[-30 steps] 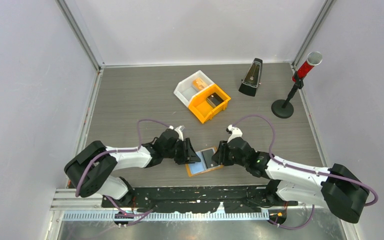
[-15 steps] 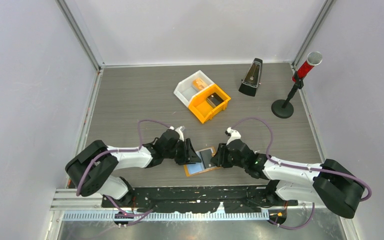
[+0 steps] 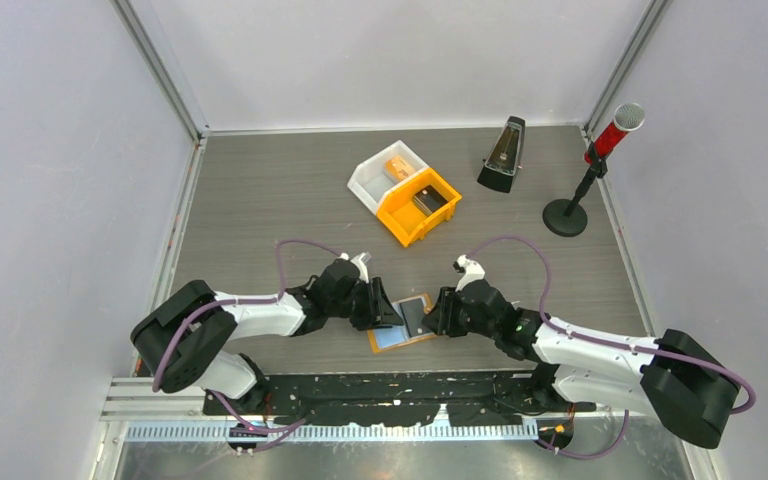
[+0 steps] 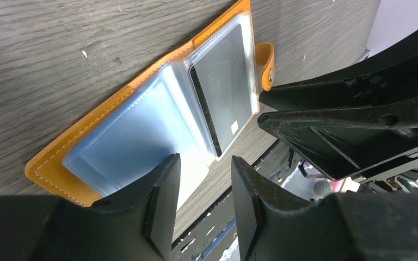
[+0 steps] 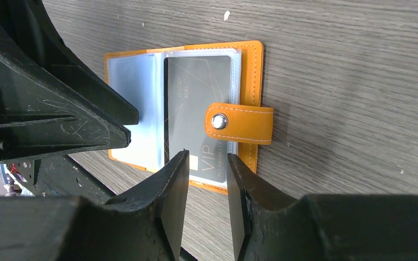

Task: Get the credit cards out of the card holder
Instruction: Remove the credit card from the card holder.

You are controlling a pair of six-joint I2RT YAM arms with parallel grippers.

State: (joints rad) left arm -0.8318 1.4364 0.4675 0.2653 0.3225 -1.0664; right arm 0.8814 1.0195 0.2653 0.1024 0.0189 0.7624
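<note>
Top external view shows the grey worktop (image 3: 260, 200) with a white bin (image 3: 365, 185) and an orange bin (image 3: 400, 225) side by side towards 12 o'clock, and both arms reaching in low at 6 o'clock. The card holder (image 3: 400, 338) lies open and flat there, the left gripper (image 3: 392, 315) at its 9 o'clock and the right gripper (image 3: 432, 318) at its 3 o'clock. Both wrist views show each gripper with its jaws a little apart and nothing clamped between them, poised over the holder's near edge. A dark credit card (image 5: 196, 98) still sits inside the clear sleeve on the tab side, with the snap tab (image 5: 242, 124) folded over it. The pale blue sleeves beside it look empty. Something dark and flat lies in the orange bin, possibly a card already taken out, though it is too small to be sure. By my judgement at least this one card remains to be drawn out.
</note>
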